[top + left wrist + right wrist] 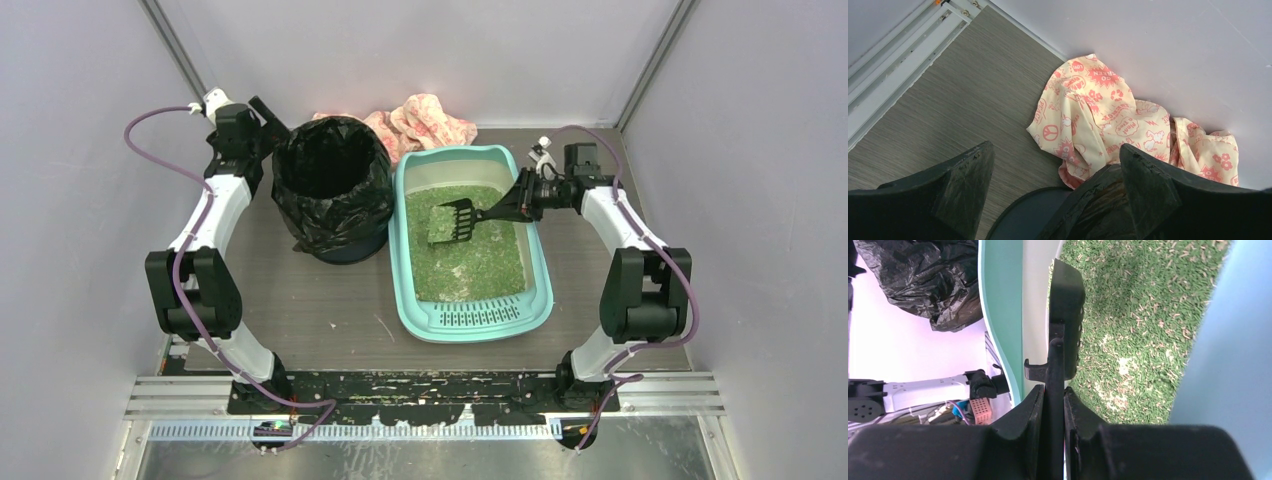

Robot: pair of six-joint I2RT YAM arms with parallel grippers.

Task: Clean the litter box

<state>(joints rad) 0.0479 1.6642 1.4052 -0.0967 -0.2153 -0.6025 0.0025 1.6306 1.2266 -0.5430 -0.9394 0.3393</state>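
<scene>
The mint-teal litter box point(476, 322) sits at mid-table with green litter point(470, 262) inside and its slotted lip toward the arms. My right gripper point(519, 200) reaches in from the right and is shut on the handle of a black slotted scoop point(452, 222), whose head hangs over the litter's far half. In the right wrist view the gripper point(1053, 390) clamps the thin handle, and the scoop point(1066, 300) stands edge-on between the box's wall point(1000, 315) and the litter point(1148, 315). My left gripper point(266, 112) is open by the bin's back-left rim; in the left wrist view it point(1055, 147) holds nothing.
A round bin lined with a black bag point(330, 190) stands just left of the litter box. Its rim point(1023, 215) and bag point(1108, 205) show under my left fingers. A crumpled cream-and-pink cloth point(425, 122) point(1098, 110) lies against the back wall.
</scene>
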